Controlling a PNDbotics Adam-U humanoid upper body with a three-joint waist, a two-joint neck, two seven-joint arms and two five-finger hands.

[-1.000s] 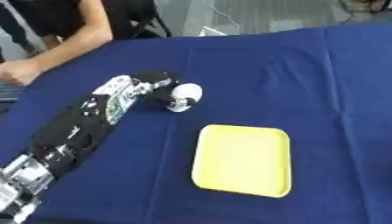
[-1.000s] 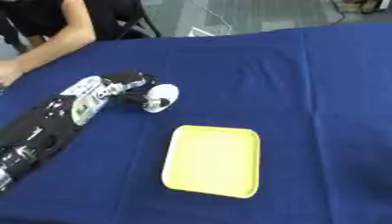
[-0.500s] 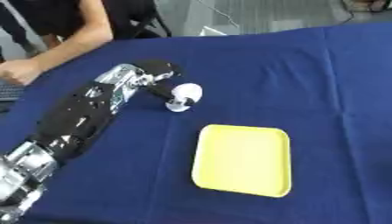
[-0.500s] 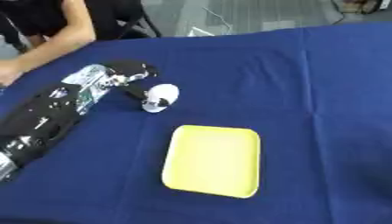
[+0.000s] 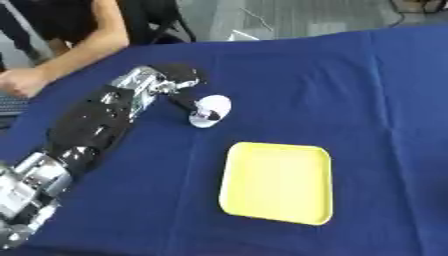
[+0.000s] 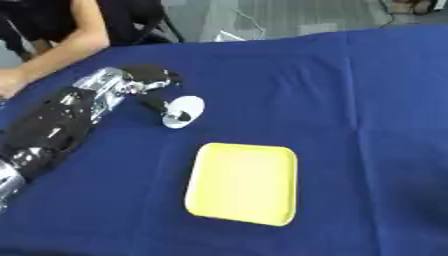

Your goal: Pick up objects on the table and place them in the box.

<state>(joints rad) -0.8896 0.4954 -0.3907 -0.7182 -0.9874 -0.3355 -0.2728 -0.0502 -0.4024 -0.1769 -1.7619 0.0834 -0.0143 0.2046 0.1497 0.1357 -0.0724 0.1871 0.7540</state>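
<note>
The left robot hand (image 5: 175, 80) is seen stretched out over the blue-covered counter (image 5: 367, 85), its fingers curled down towards a small white round object (image 5: 210, 110) with a dark fingertip in front of its near side. A dark finger reaches to that object, but whether it is actually pinched cannot be told; the object appears to rest tilted on the cloth, just beyond and to the right of the fingertips. The yellow tray (image 5: 278, 182), taken to be the box of the task, lies nearer the robot and to the right of the hand, well apart from it, and nothing is seen inside it. The task is therefore judged to be at its start: no object has been placed. The white object remains to be lifted and carried to the tray. The right robot hand is not seen in either view.
</note>
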